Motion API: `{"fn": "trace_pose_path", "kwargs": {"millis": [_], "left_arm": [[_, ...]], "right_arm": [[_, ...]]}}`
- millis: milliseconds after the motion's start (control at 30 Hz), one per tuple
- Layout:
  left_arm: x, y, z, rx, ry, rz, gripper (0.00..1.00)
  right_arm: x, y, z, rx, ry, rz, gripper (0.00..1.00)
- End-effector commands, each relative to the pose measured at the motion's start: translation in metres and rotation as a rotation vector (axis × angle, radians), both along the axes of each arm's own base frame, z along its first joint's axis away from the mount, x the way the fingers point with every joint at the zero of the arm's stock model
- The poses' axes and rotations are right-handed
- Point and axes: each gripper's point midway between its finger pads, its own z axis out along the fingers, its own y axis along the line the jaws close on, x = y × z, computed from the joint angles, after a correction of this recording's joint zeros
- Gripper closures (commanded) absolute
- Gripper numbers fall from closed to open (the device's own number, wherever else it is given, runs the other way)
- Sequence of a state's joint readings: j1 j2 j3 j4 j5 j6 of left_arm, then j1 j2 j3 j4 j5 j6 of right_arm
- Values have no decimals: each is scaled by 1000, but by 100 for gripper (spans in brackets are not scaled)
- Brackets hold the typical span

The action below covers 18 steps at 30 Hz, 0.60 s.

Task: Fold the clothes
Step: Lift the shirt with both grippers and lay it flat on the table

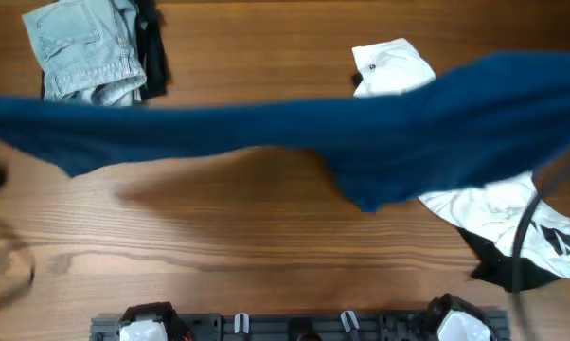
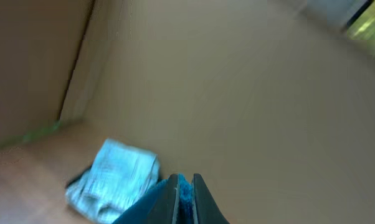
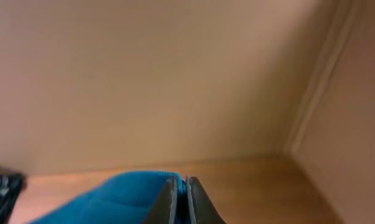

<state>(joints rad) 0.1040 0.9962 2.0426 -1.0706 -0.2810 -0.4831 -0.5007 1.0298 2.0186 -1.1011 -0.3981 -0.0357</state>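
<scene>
Overhead looks straight down on the table point(image 1: 266, 237); wrist views peer closely past their fingers point(image 2: 167, 205), sharing the blue garment point(image 1: 266, 123).

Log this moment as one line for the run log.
state: large dark blue soft cloth garment held stretched over wooden table | left hand: shut on garment | right hand: shut on garment | fold: not yet made

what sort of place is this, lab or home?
Probably a lab test cell: a wooden table boxed by plain tan walls, arm mounts at its edge, and a dark blue garment held up above it.
</scene>
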Motion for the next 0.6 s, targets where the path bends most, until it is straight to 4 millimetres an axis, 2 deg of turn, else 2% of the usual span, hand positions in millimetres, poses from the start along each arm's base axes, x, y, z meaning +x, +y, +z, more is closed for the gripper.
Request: {"fn": "trace_pose_path", "kwargs": {"millis": [0,33,100,167,233,300,367,400,433,467,567], "left_arm": [[-50,6,27,70,-120,72,96],[-51,8,27,72,-119,85,96],[-29,14,17,83,-46,104,96],[7,21,0,78,55,122,96],[57,27,-25,72,175,120,96],[111,33,-57,65,302,115,96],[162,41,-95,57,423,115,96],[198,47,-129,51,513,114,96],[220,50,-150,48,562,113,96],[246,54,-179,44,620,110,96],[297,60,-236,40,704,105,96]], "right_arm": [[-26,1,33,-43,-101,-71,96],[-27,3,40,-54,-122,-67,96],[-12,2,46,-61,-133,-23,96],[22,-6,37,-31,-85,38,96],[76,-21,9,37,16,122,96],[135,-36,-32,131,133,218,96],[194,-45,-85,214,256,284,96],[232,-42,-126,242,343,327,96],[252,-39,-150,258,390,337,96],[280,-33,-186,274,454,350,96],[336,-12,-260,296,552,365,96]]}}
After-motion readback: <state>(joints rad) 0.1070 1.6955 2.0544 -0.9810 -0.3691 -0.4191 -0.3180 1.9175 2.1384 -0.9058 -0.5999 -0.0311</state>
